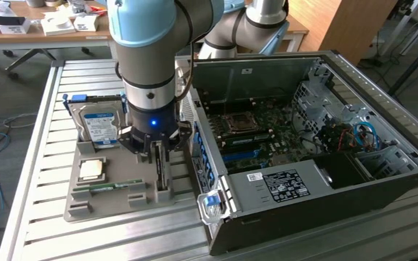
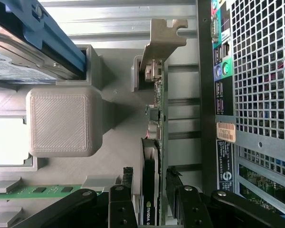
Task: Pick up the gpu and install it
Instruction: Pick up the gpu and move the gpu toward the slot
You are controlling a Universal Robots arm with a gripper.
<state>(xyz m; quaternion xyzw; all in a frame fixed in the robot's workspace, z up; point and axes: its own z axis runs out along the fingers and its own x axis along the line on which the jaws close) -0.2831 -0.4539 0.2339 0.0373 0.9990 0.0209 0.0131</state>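
Observation:
The gpu (image 2: 153, 118) stands on its thin edge in a slot of the grey holder tray (image 2: 109, 156), its metal bracket (image 2: 162, 40) at the far end. My gripper (image 2: 151, 192) is open and straddles the card, one black finger (image 2: 127, 190) on each side with a small gap to the board. In the exterior view the gripper (image 1: 158, 156) hangs straight down over the gpu (image 1: 161, 176), right beside the open computer case (image 1: 303, 163).
The tray (image 1: 78, 209) also holds a hard drive (image 1: 98, 126) with a blue-white label, a processor (image 1: 93, 169) and a green memory stick (image 1: 111, 187). The case's rear panel (image 2: 261, 71) stands close beside the card. The motherboard (image 1: 256, 130) lies exposed inside.

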